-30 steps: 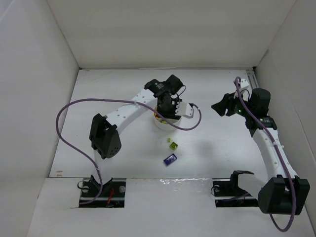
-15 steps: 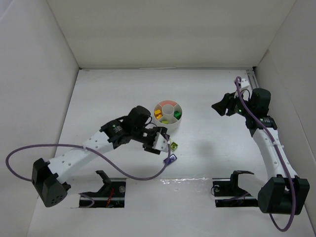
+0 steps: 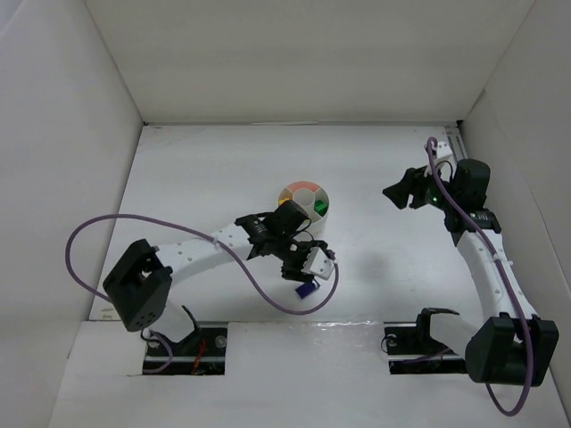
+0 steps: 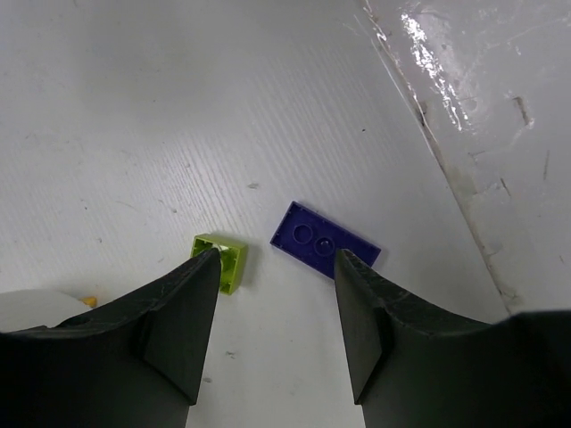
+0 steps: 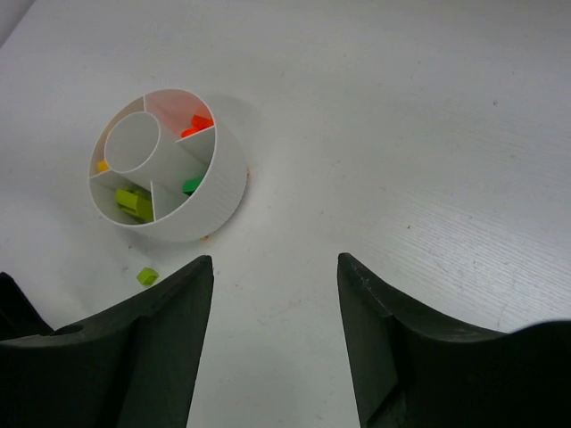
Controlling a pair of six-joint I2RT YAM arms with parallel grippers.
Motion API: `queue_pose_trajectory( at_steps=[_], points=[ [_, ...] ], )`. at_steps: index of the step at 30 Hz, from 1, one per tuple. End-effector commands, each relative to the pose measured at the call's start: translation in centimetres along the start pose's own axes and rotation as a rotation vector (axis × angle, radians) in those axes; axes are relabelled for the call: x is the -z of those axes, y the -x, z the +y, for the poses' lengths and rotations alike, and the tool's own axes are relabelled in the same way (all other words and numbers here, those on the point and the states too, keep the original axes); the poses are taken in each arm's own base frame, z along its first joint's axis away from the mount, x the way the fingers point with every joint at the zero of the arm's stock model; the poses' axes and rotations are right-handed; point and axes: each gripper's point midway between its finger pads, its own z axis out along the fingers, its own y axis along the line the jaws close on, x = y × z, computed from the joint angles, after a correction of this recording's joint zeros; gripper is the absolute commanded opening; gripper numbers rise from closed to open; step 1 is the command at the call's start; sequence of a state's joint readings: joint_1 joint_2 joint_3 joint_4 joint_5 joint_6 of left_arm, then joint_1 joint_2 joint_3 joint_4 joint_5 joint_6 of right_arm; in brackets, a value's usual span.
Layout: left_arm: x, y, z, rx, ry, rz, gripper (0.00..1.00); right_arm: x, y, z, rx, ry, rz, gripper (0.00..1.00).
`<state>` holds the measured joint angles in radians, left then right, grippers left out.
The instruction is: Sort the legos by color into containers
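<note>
The round white dish (image 3: 324, 210) stands mid-table; the right wrist view shows its wall (image 5: 223, 183) and lime (image 5: 132, 203), orange (image 5: 196, 123), green (image 5: 190, 185) and yellow (image 5: 103, 165) legos in separate wedges, with the centre cup bare. A loose lime lego (image 4: 223, 260) and a flat purple lego (image 4: 323, 242) lie on the table in front of the dish. My left gripper (image 4: 277, 259) is open and empty just above them, one fingertip beside each. The purple lego (image 3: 306, 288) shows in the top view. My right gripper (image 5: 275, 263) is open and empty, raised to the right of the dish.
A glossy taped strip (image 4: 464, 98) marks the table's near edge, close to the purple lego. The left arm's purple cable (image 3: 268, 299) loops over the table in front of the dish. White walls enclose the table on three sides.
My left arm left the dish, swung out to the near left, then came back with its open gripper over the loose lime and purple legos. The right arm has not moved.
</note>
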<state>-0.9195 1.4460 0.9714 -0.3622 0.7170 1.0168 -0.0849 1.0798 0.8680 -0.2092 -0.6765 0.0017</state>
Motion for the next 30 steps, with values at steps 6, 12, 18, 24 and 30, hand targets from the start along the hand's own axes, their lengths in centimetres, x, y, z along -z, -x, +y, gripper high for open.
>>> queue_pose_trajectory(
  at_steps=[6,12,18,24,30],
  points=[
    [-1.4,-0.2,3.5,-0.073,-0.010,0.046,0.54,-0.1,1.0,-0.5,0.011,-0.011,-0.038,0.68],
    [-2.0,-2.0,4.9,-0.096,-0.013,0.138,0.54,-0.4,1.0,-0.7,0.005,-0.012,-0.030,0.69],
    [-2.2,-3.9,5.8,-0.096,-0.046,0.246,0.54,-0.4,1.0,-0.7,0.005,-0.012,-0.030,0.69],
    [-2.4,-4.9,4.8,-0.061,-0.167,0.324,0.51,-0.5,0.8,-1.2,-0.004,-0.020,-0.025,0.69],
    [-3.0,-4.9,4.1,-0.088,-0.191,0.354,0.51,-0.5,0.4,-1.3,-0.001,-0.020,-0.018,0.69]
  ],
)
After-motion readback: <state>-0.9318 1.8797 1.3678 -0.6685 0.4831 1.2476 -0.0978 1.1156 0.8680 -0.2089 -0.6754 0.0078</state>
